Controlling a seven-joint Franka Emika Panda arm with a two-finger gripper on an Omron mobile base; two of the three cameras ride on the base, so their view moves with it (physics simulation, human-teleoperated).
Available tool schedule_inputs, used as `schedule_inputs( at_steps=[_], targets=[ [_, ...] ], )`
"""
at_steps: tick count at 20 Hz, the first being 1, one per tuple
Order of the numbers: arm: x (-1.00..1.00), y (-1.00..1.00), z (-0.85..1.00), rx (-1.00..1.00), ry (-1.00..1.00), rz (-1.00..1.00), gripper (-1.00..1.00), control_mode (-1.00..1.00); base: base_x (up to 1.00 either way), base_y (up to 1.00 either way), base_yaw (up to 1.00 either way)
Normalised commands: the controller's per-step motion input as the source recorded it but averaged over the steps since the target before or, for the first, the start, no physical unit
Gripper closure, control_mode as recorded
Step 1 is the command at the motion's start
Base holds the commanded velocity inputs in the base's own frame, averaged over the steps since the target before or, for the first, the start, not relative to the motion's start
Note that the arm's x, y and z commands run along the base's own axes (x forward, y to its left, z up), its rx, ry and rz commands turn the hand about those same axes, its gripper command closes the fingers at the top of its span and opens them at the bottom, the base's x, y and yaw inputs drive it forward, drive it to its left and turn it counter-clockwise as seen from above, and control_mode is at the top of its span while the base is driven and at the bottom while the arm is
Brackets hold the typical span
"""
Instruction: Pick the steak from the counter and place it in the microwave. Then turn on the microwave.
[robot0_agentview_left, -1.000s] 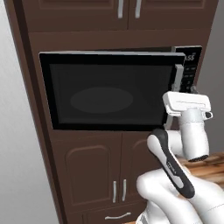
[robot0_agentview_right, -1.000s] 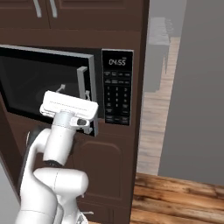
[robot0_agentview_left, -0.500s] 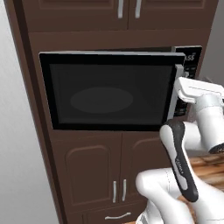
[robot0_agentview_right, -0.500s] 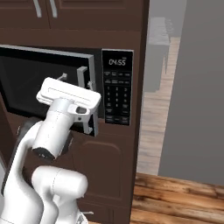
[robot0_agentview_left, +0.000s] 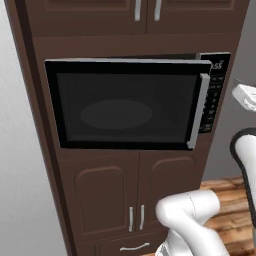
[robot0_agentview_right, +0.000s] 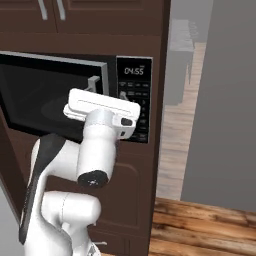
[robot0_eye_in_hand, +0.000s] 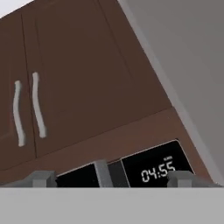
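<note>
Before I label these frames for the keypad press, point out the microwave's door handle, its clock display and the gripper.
door handle (robot0_agentview_left: 196, 111), left base view, middle of the grey vertical bar.
clock display (robot0_eye_in_hand: 157, 171), hand view, on the digits 04:55.
gripper (robot0_eye_in_hand: 112, 178), hand view, midway between the fingertips.

Over the last second the arm swings to its right, across the front of the microwave (robot0_agentview_left: 125, 105) toward the keypad (robot0_agentview_right: 134, 107). In the left base view the hand (robot0_agentview_left: 246, 96) slides from beside the door's handle edge out to the picture's right border. In the right base view it climbs from below the door to cover the keypad's left part.
</note>
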Motion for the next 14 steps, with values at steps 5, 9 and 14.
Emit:
schedule_inputs(
  at_steps=[5,9,14],
  targets=[
    [0.0,-0.55,-0.27,-0.01,0.01,0.37,-1.0,-1.0,0.0,0.0,0.0],
    [0.0,-0.36,-0.4,-0.02,0.0,0.44,-1.0,-1.0,0.0,0.0,0.0],
    [0.0,-0.08,-0.34,-0.08,0.0,0.43,-1.0,-1.0,0.0,0.0,0.0]
  ],
)
